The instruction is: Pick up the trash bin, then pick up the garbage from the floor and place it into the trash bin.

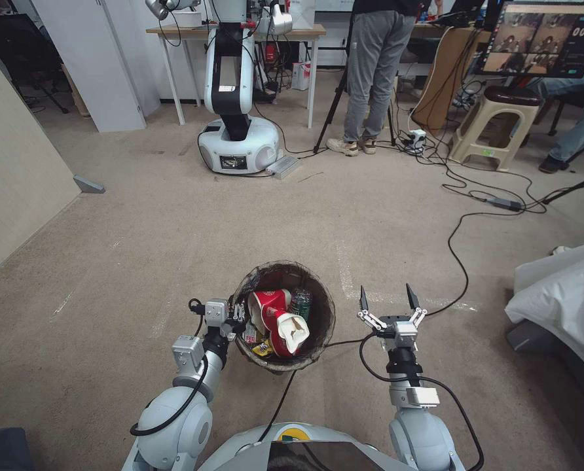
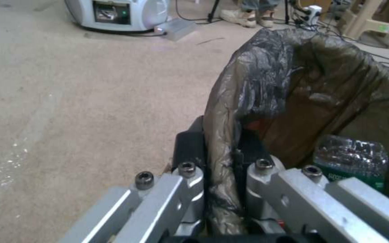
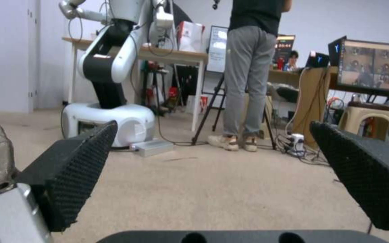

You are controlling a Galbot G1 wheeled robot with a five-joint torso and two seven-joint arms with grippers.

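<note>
Left gripper (image 1: pixel 238 318) is clamped on the trash bin (image 1: pixel 323 307) rim, cups (image 1: pixel 275 317) and green bottle (image 1: pixel 300 303) already inside; right gripper (image 1: pixel 390 307) hangs spread and empty beside it. Looks nearly finished.

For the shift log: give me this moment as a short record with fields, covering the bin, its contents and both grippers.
bin: trash bin with dark liner, held at its rim
contents: red-and-white paper cups, green bottle, yellow wrapper
left gripper: left gripper shut on the bin's rim, one finger inside, one outside
right gripper: right gripper open, holding nothing, beside the bin on its right, above the carpet
floor: carpet with a black cable on it
</note>
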